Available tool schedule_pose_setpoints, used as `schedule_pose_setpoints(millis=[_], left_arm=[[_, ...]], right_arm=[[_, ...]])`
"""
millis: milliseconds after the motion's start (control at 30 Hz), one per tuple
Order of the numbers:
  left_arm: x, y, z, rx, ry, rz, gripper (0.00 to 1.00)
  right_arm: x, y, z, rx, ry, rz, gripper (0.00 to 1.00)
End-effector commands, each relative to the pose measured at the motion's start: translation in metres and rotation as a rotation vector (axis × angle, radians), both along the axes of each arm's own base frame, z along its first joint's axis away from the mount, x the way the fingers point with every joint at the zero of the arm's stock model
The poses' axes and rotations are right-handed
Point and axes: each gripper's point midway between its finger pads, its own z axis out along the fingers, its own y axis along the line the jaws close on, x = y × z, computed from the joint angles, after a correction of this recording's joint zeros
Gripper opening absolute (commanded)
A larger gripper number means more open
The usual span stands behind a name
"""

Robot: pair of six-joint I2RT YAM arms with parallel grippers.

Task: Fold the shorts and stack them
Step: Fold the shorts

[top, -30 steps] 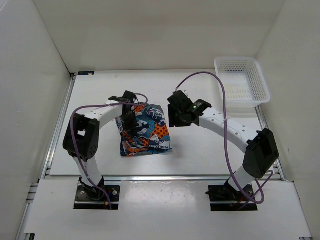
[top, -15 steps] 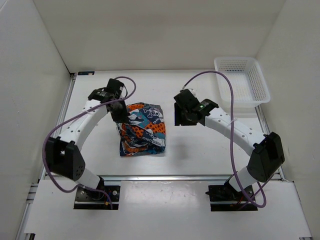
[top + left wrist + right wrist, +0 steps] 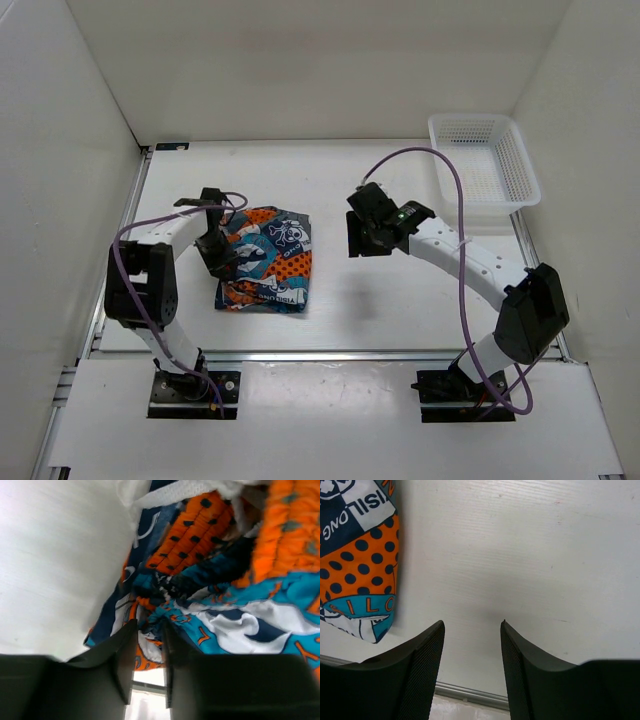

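Okay, top view: the shorts [image 3: 268, 262] lie as a folded bundle on the table [image 3: 400, 300], left of centre and nearer the left arm. The left gripper [image 3: 215, 262] points down at the bundle's left edge, touching or just beside it. The right gripper [image 3: 356, 238] hangs to the right, apart from the fabric. A white mesh basket [image 3: 485, 160] sits far right with no shorts in it.

Left wrist view: the jaws stand a narrow gap apart with the bundle's edge right at the fingertips [image 3: 126, 645]. I cannot tell whether a layer is pinched or free. Gathered folds and a loose white drawstring [image 3: 185, 491] lie beyond.

Right wrist view: the jaws are parted with nothing between them, over bare table, and the shorts' corner shows at far left.

Risks:
- If a layer is caught when the left arm lifts, the fold likely drags open.
- The drawstring could snag a finger.
- Nothing pins the bundle on the right, so a sideways nudge would likely slide or unroll it.
- The fabric looks soft, so the folds may relax by themselves.
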Motion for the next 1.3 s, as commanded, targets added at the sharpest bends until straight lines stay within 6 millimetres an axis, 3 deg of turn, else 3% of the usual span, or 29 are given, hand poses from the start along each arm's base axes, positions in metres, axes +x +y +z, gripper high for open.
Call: schedule_pose_setpoints(millis=[0,67,133,200,267,300,400,500,533,600,633,700,767,867,900,967,1000,1033,1067,1100,1200,1267], left_arm=[[0.029,0.002,0.048,-0.006,-0.185,0.022,0.44],[0.039,0.001,0.078,-0.016,-0.263,0.022,0.54],[0.043,-0.002,0.111,-0.018,-0.332,0.013,0.55],[0.045,-0.005,0.123,-0.023,-0.358,0.004,0.55],[0.048,-0.02,0.13,-0.072,-0.388,-0.028,0.49],[0.051,-0.025,0.126,-0.099,-0.389,-0.035,0.48],[0.067,-0.038,0.092,-0.148,-0.348,-0.072,0.37],[0.075,-0.038,0.045,-0.125,-0.213,-0.094,0.31],[0.076,-0.036,0.033,-0.106,-0.191,-0.099,0.31],[0.084,-0.033,0.011,-0.082,-0.146,-0.094,0.31],[0.087,-0.034,0.005,-0.08,-0.141,-0.103,0.31],[0.089,-0.034,-0.005,-0.076,-0.116,-0.113,0.31],[0.093,-0.036,-0.001,-0.088,-0.128,-0.124,0.31],[0.101,-0.038,0.03,-0.102,-0.203,-0.142,0.37],[0.099,-0.038,0.048,-0.101,-0.226,-0.156,0.4],[0.108,-0.038,0.083,-0.1,-0.301,-0.189,0.48],[0.109,-0.039,0.098,-0.109,-0.327,-0.206,0.53],[0.11,-0.039,0.131,-0.106,-0.385,-0.23,0.63],[0.11,-0.038,0.147,-0.104,-0.413,-0.243,0.65],[0.108,-0.039,0.162,-0.111,-0.441,-0.255,0.73],[0.099,-0.033,0.219,-0.104,-0.561,-0.271,0.76],[0.087,-0.029,0.25,-0.11,-0.643,-0.266,0.76]], right_arm=[[-0.005,0.018,0.003,0.045,-0.002,0.089,0.53],[-0.01,0.028,0.004,0.053,0.002,0.118,0.49],[-0.015,0.051,0.007,0.079,-0.003,0.181,0.45],[-0.023,0.078,0.015,0.115,-0.006,0.243,0.39],[-0.033,0.104,0.007,0.131,0.026,0.297,0.34],[-0.035,0.121,0.015,0.168,0.021,0.329,0.31],[-0.041,0.148,-0.004,0.171,0.064,0.367,0.21],[-0.044,0.167,-0.04,0.159,0.157,0.355,0.13],[-0.042,0.172,-0.064,0.132,0.199,0.329,0.11],[-0.041,0.174,-0.088,0.105,0.233,0.313,0.07],[-0.041,0.17,-0.113,0.057,0.261,0.301,0.06],[-0.037,0.168,-0.125,0.03,0.26,0.278,0.03],[-0.036,0.164,-0.129,0.01,0.253,0.269,0.03],[-0.026,0.157,-0.085,0.054,0.161,0.257,0.02],[-0.022,0.154,-0.047,0.097,0.084,0.259,0.04],[-0.003,0.133,-0.01,0.086,-0.081,0.188,0.22],[0.002,0.114,0.024,0.109,-0.172,0.151,0.32],[0.006,0.1,0.041,0.097,-0.235,0.129,0.65],[0.012,0.085,0.056,0.084,-0.292,0.092,0.77],[0.012,0.064,0.081,0.093,-0.353,0.053,0.84],[0.02,-0.006,0.109,0.002,-0.447,-0.099,0.94],[0.018,-0.056,0.11,-0.076,-0.457,-0.235,0.95]])
